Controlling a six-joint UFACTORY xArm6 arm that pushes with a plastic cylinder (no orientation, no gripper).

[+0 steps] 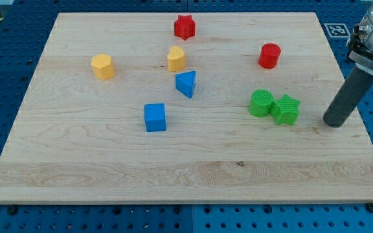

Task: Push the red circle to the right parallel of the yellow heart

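Sitting toward the board's (76,168) upper right: red circle (269,55), a short upright cylinder, bright red, flat-topped, standing alone. Yellow heart (176,59) lies well to its left, level with it. My tip (333,123), a bare rod without pincer, rests lower right, beside the green star (287,109).

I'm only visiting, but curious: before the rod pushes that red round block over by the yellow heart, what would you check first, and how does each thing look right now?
1. Red circle in plain sight, nothing hiding it: ok.
2. Yellow heart found, to the view's left of the circle: ok.
3. Circle at roughly the heart's height in the view: ok.
4. My tip touching the circle: not ok; it rests toward the view's bottom right, apart from it.
5. Green circle and green star away from the tip: ok, though near its left.
6. Red star away from the circle: ok.
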